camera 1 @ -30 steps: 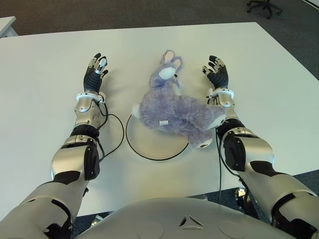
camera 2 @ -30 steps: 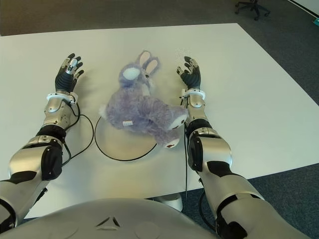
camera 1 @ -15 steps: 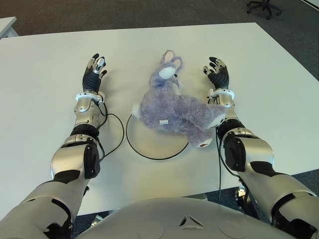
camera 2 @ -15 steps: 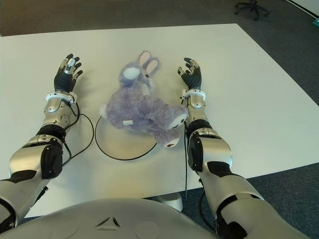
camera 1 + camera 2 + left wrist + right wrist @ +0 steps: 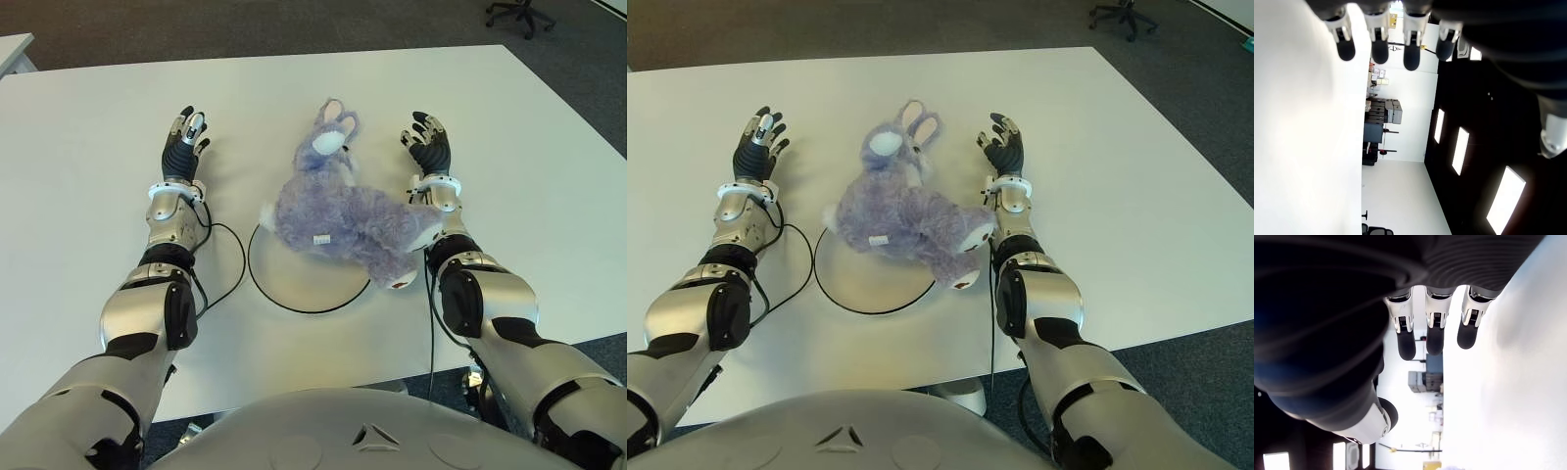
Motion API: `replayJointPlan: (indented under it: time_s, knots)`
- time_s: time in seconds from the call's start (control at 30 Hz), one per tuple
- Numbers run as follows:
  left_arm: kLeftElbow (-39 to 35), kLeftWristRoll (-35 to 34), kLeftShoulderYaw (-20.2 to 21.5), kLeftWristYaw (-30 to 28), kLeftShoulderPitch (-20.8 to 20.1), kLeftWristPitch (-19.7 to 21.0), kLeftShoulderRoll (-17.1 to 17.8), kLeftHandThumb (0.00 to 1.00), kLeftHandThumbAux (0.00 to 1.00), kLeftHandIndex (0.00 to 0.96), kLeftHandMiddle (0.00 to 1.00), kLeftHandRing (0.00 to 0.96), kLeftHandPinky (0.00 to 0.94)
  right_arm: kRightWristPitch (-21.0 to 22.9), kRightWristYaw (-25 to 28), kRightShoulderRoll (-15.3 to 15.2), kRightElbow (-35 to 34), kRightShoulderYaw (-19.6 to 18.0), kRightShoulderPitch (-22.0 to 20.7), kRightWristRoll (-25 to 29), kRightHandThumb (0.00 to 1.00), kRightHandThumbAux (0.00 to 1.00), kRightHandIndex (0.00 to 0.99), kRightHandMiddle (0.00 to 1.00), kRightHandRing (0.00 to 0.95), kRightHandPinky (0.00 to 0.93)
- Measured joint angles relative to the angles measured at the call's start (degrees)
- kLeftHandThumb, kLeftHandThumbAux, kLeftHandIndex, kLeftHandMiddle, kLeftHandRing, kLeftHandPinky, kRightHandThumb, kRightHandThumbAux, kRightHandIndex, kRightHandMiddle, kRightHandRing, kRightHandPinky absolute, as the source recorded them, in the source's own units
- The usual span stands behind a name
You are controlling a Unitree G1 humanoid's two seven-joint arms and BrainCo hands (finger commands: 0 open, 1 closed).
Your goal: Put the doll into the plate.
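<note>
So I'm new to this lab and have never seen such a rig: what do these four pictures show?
It is a humanoid robot with two fingered hands. Two pictures come from cameras in its head, looking down at a white table. A purple plush doll, a rabbit, lies partly on a round white plate, its head and ears reaching past the rim onto the table. The left hand and right hand show on either side of it, fingers spread, holding nothing. The other two pictures are taken from each wrist, close to the fingertips.
</note>
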Motion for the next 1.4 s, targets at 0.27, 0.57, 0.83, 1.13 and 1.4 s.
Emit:
replayJointPlan:
  time_s: [0.27,0.57,0.83,1.13,1.4]
  knots:
    - [0.2,0.0,0.0,0.0,0.0,0.0,0.0,0.000,0.463,0.086,0.116,0.074,0.000,0.0,0.0,0.0,0.0,0.0,0.0,0.0,0.546,0.858,0.214,0.137,0.094,0.100]
    - [0.3,0.0,0.0,0.0,-0.1,0.3,0.0,0.000,0.463,0.087,0.119,0.079,0.007,0.0,-0.1,0.0,0.0,0.0,0.0,0.0,0.544,0.852,0.231,0.147,0.098,0.097]
    - [0.4,0.0,0.1,0.0,-0.2,0.4,0.1,0.000,0.467,0.087,0.118,0.078,0.009,0.0,-0.1,0.0,0.0,0.0,0.0,0.0,0.551,0.853,0.206,0.144,0.099,0.095]
    - [0.5,0.0,0.1,0.0,-0.3,0.4,0.1,0.000,0.473,0.097,0.124,0.085,0.026,0.0,-0.1,0.0,0.0,-0.1,0.0,0.0,0.559,0.855,0.187,0.136,0.096,0.098]
    - [0.6,0.0,0.1,0.4,-0.3,0.4,0.1,0.000,0.479,0.092,0.122,0.086,0.038,0.0,-0.1,0.0,0.0,-0.1,0.0,0.0,0.564,0.852,0.197,0.136,0.097,0.102]
